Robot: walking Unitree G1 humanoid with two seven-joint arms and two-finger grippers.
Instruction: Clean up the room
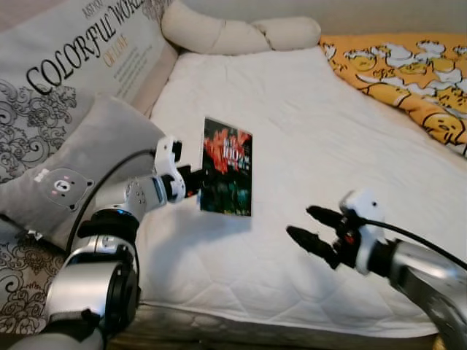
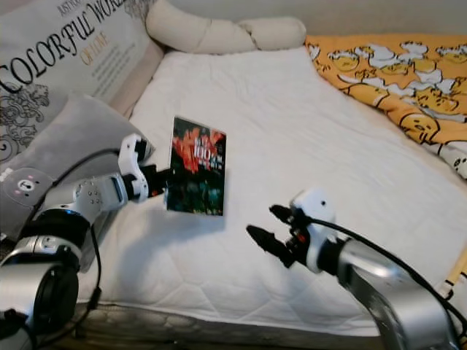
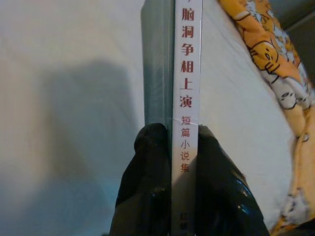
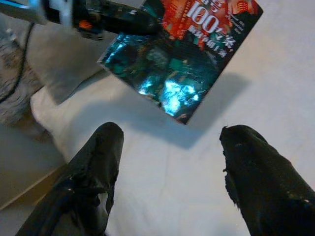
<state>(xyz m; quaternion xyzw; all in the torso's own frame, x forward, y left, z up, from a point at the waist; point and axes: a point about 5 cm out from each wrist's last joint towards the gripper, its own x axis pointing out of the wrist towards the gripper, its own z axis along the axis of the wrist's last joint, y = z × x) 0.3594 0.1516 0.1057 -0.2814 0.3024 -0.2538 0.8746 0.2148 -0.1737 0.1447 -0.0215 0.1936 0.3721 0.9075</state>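
A book [image 1: 227, 168] with a red and teal cover is held upright above the white mattress [image 1: 306, 124], clear of the sheet. My left gripper [image 1: 200, 179] is shut on its spine edge; the left wrist view shows the white spine [image 3: 185, 98] with red characters pinched between the two black fingers [image 3: 147, 182]. The cover also shows in the right wrist view [image 4: 182, 54]. To the book's right and nearer the bed's front edge, my right gripper [image 1: 310, 226] hovers over the sheet, open and holding nothing, its fingers [image 4: 98, 162] spread wide.
A grey bear cushion [image 1: 80, 168] and a large printed pillow [image 1: 80, 58] lie at the left. A long beige bolster [image 1: 233, 33] lies along the head of the bed. An orange cartoon blanket [image 1: 408, 73] covers the far right. The bed's front edge [image 1: 277, 332] runs below my arms.
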